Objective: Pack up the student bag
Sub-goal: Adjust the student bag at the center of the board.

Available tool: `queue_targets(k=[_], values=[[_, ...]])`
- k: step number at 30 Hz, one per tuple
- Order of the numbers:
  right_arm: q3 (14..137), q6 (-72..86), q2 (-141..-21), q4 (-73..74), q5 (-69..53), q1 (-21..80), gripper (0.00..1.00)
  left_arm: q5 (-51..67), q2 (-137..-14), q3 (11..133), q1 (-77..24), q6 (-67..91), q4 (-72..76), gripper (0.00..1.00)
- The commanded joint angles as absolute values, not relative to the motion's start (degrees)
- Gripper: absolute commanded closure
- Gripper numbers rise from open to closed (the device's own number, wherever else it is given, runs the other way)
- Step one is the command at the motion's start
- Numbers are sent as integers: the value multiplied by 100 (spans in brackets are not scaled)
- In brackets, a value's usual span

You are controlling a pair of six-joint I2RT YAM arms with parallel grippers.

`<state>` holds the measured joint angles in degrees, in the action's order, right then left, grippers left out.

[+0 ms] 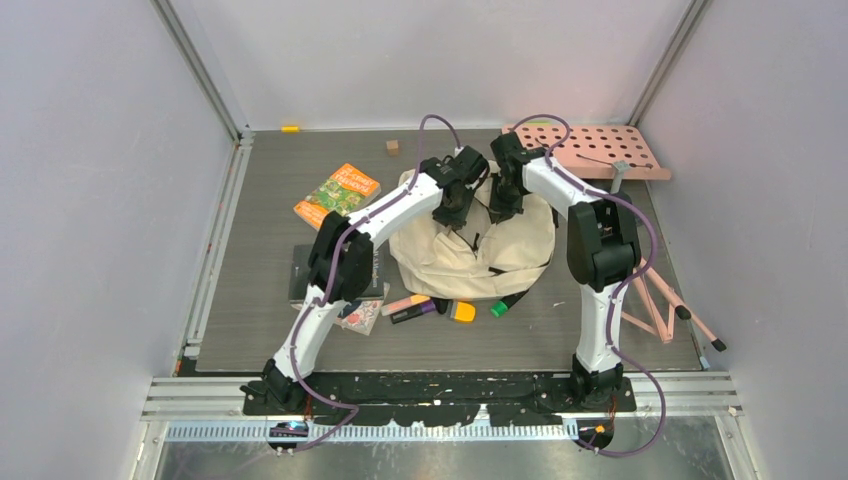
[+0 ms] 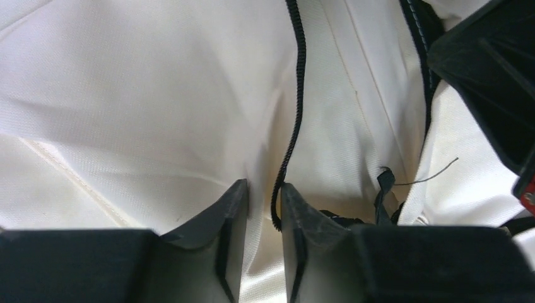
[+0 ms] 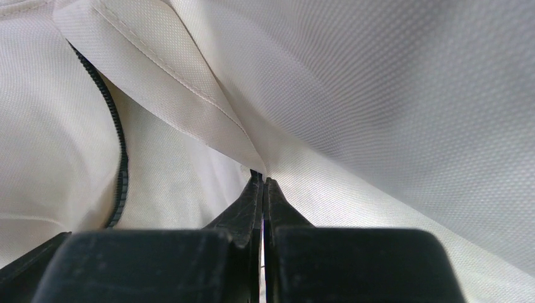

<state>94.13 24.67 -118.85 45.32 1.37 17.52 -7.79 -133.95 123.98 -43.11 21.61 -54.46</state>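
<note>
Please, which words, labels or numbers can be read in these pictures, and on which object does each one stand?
None can be read.
On the orange and green paperback book: cover lettering, too small and blurred.
On the cream fabric backpack with black zippers: no print shows in any view.

Grey wood-grain surface, loosely scattered with school gear.
Student bag slumped mid-surface. Orange-green book toward the far-left corner, dark book by the left edge. Highlighters in a row just beside the bag's near side. Small wooden cube at the far edge. Pink perforated board in the far-right corner, pink folding stand at the right edge.
</note>
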Motion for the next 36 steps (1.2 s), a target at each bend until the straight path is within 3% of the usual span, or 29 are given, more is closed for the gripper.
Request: queue_targets(k=[1, 4, 6, 16, 26, 28, 36], values=[[9629, 2565, -11549, 4443, 167, 1749, 100, -1358, -13271, 12717, -4290, 1935, -5783, 81], [9687, 2594, -11533, 4445, 165, 1749, 100, -1590, -13247, 12865, -4276, 1927, -5932, 96], [9723, 2624, -11519, 4442, 160, 1751, 100, -1746, -13148, 12891, -4244, 1889, -5919, 100], [10054, 2797, -11518, 4216, 244, 1809, 100, -2075, -12822, 13137, -3601, 1834, -5804, 100], [10219, 2777, -11767, 4475, 658, 1811, 99, -1536, -12473, 12132, -3362, 2191, -5345, 100], [10265, 2685, -11700, 4423, 539, 1815, 95, -1423, -12484, 12169, -3347, 2271, -5326, 100], [10430, 2333, -10652, 5274, 1177, 1906, 50, -1027, -12519, 12371, -3209, 2525, -5386, 100]])
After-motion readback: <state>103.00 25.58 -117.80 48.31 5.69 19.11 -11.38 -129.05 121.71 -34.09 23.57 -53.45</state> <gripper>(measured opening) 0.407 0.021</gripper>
